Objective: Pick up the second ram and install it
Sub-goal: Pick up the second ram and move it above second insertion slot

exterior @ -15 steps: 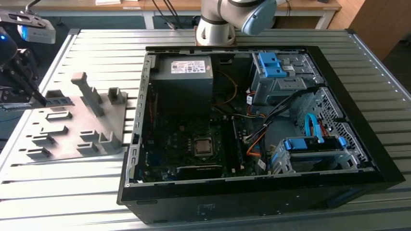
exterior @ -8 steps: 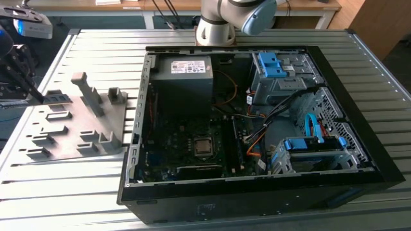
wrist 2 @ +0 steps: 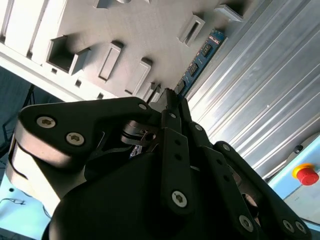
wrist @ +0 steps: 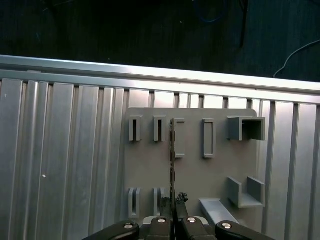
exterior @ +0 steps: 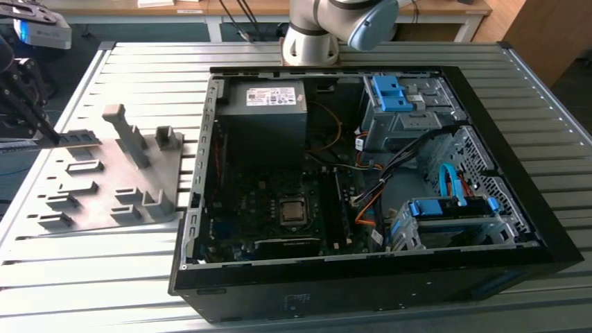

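1. The second ram (wrist 2: 200,59), a long, narrow, dark blue-green memory stick with black chips, is held thin edge down over the grey plastic fixture plate (wrist 2: 145,30). In the first wrist view it shows edge-on as a thin dark line (wrist: 172,160), running in line with one of the plate's (wrist: 200,175) slotted upright blocks.
2. The black, two-fingered gripper (wrist: 173,202) has its fingers drawn narrow, one on each flat face of the second ram's near end, clamping it. In the second wrist view the fingertips (wrist 2: 167,95) meet at that end, and the rest of the stick reaches away from them.
3. The stick's lower edge is clear of the plate's slots.
4. In the exterior view the gripper (exterior: 48,135) is at the plate's (exterior: 102,201) edge on the exterior view's left, beside a low block.
5. The plate lies flat on the ribbed aluminium table (exterior: 93,270).
6. To the exterior view's right of the plate, an open black computer case (exterior: 370,291) lies on its side, showing a dark motherboard (exterior: 268,201), a grey power supply box (exterior: 268,111) and blue plastic drive brackets (exterior: 393,90).
7. The arm's pale grey base (exterior: 310,38) stands on the table beyond the case.
8. A red push-button on a yellow ring (wrist 2: 306,174) shows past the table's edge in the second wrist view.
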Controlling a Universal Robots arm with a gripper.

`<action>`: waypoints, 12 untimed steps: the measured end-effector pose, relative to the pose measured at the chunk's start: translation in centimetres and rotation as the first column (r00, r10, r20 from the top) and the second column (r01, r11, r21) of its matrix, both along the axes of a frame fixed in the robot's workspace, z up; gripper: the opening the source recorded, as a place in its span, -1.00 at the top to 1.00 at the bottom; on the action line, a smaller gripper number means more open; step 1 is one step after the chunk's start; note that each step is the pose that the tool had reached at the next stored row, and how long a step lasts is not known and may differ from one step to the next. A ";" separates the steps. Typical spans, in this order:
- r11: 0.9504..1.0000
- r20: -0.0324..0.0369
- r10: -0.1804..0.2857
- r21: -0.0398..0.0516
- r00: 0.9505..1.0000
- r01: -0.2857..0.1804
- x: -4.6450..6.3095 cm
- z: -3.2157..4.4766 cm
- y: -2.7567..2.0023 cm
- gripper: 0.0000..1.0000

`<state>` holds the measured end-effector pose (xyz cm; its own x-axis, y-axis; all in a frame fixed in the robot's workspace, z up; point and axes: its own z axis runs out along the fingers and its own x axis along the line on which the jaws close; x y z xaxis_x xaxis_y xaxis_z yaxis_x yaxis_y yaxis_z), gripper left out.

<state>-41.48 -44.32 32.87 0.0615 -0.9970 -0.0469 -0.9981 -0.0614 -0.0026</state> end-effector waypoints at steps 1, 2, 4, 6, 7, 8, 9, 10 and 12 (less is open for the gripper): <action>1.000 0.000 0.000 0.000 1.000 0.000 0.0 0.12 0.00 0.72; 1.000 0.000 0.000 0.000 1.000 0.000 0.0 0.25 0.00 0.72; 1.000 0.000 0.000 0.000 1.000 0.000 0.0 0.49 0.00 0.72; 1.000 0.000 0.000 0.000 1.000 0.000 0.0 0.73 0.00 0.72; 1.000 0.000 0.000 0.000 1.000 0.000 0.0 0.85 0.00 0.72; 1.000 0.000 0.000 0.000 1.000 0.000 0.0 0.97 0.00 0.72; 1.000 0.000 0.000 0.000 1.000 0.000 0.0 1.08 0.00 0.72; 1.000 0.000 0.000 0.000 1.000 0.000 0.0 1.19 0.00 0.72; 1.000 0.000 0.000 0.000 1.000 0.000 0.0 1.42 0.00 0.72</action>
<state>-41.48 -44.32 34.30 0.0615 -0.9970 -0.0468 -0.9981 -0.0615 -0.0025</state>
